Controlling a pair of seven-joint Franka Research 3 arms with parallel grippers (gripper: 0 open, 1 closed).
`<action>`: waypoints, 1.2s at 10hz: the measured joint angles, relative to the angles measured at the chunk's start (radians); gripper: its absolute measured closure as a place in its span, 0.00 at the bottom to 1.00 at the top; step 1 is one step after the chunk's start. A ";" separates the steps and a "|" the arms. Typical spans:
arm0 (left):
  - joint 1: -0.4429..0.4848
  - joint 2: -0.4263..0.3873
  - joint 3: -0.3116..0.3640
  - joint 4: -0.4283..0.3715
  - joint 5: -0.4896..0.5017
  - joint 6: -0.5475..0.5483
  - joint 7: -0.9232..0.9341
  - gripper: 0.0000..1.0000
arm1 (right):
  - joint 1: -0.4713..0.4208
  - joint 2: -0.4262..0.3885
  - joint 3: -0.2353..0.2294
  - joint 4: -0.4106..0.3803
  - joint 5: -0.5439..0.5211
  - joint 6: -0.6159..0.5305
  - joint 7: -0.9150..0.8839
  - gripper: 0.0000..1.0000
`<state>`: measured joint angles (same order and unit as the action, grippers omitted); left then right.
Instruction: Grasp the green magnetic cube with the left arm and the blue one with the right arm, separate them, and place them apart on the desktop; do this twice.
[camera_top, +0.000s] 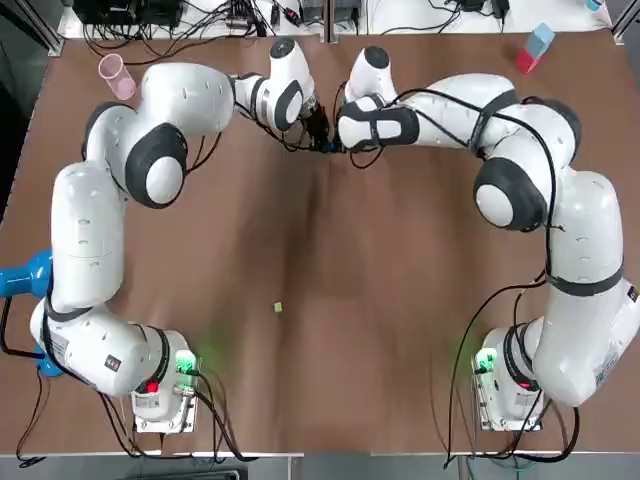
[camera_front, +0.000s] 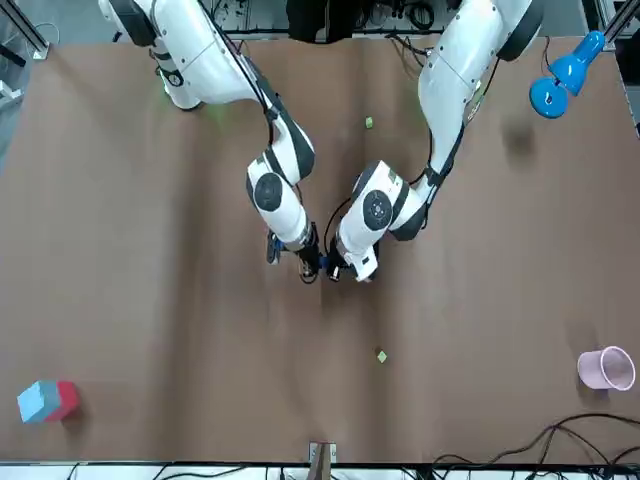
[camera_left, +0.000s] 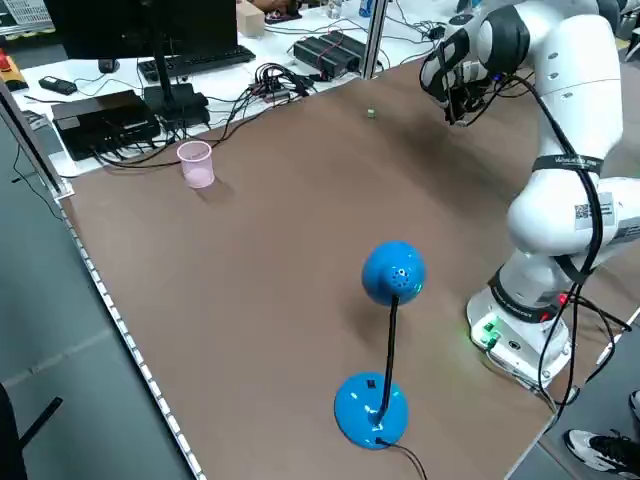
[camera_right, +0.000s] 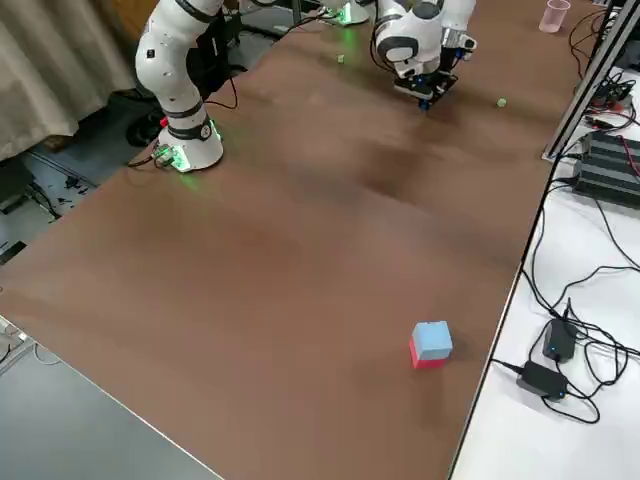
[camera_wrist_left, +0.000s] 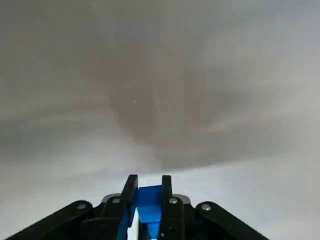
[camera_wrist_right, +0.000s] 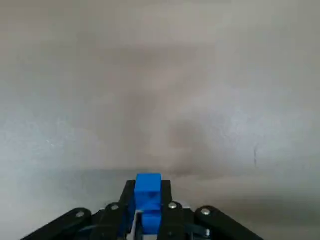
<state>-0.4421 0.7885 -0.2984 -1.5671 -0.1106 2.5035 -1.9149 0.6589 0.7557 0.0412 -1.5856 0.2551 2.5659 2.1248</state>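
**Both grippers tip to tip over the far middle of the table**

The left gripper (camera_front: 340, 268) and the right gripper (camera_front: 306, 263) point down, side by side and almost touching, low over the table (camera_top: 400, 300) at its far middle. Both arms reach forward and bend inward to meet there.

In the right wrist view, the right gripper's fingers (camera_wrist_right: 166, 194) are pinched on a blue cube (camera_wrist_right: 148, 186), whose upper part stands clear of the fingertips. In the left wrist view, the left gripper's fingers (camera_wrist_left: 131, 189) are likewise pressed onto a blue piece (camera_wrist_left: 149, 201) held between them. The colour seen there is blue, not green. Whether the two grippers hold one joined body or two separate pieces cannot be told, and it is also unclear whether the held pieces touch the table.

A small green cube (camera_top: 278, 308) lies alone on the table between the arms' bases and the grippers, well apart from both. A second green cube (camera_front: 381, 355) lies on the side of the grippers away from the robot, near them but not touching.

A pink cup (camera_top: 115, 75) stands upright at the far left corner. A blue-and-red block (camera_top: 533, 48) sits at the far right corner. A blue lamp (camera_left: 390, 275) stands at the table's left edge, near the left arm's base.
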 joint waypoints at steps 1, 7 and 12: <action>0.000 0.000 0.000 0.000 0.000 0.000 0.000 0.77 | -0.005 0.000 -0.013 0.000 0.000 -0.007 -0.014 0.76; -0.010 0.000 -0.001 -0.008 0.000 -0.002 0.000 0.77 | -0.029 -0.182 -0.043 -0.201 -0.001 -0.054 -0.334 0.76; -0.087 0.001 -0.011 -0.004 -0.054 0.001 0.000 0.77 | 0.004 -0.463 -0.030 -0.551 -0.001 -0.068 -0.703 0.76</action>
<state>-0.5293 0.7897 -0.3099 -1.5710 -0.1641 2.5041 -1.9148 0.6632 0.2924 0.0115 -2.1369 0.2537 2.4975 1.4213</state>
